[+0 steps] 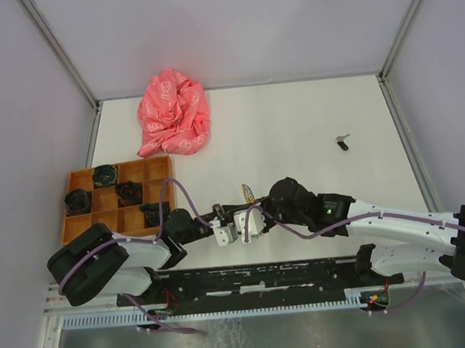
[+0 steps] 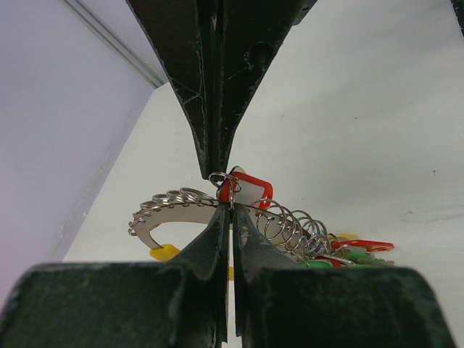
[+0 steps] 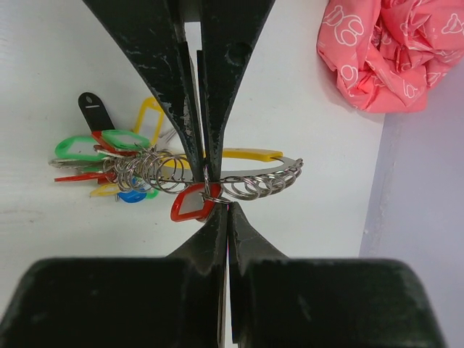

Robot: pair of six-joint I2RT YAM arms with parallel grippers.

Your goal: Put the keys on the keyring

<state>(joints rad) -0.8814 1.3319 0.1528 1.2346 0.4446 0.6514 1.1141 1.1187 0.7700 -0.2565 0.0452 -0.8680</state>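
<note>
The keyring [image 3: 255,177] is a curved metal band strung with several small split rings and coloured tags. It hangs well above the table between both grippers. My left gripper [image 2: 230,209] is shut on the band's edge. My right gripper [image 3: 228,206] is shut on the small ring of the red-headed key [image 3: 190,204], right against the band; this key's red head [image 2: 250,190] shows behind the fingertips in the left wrist view. The black-headed key [image 1: 342,141] lies alone on the table at the right, far from both grippers. In the top view the keyring [image 1: 249,194] shows where the arms meet.
A crumpled pink cloth [image 1: 174,112] lies at the back left of the table. An orange compartment tray [image 1: 105,201] with black parts sits at the left, beside the left arm. Grey walls close in the table on both sides.
</note>
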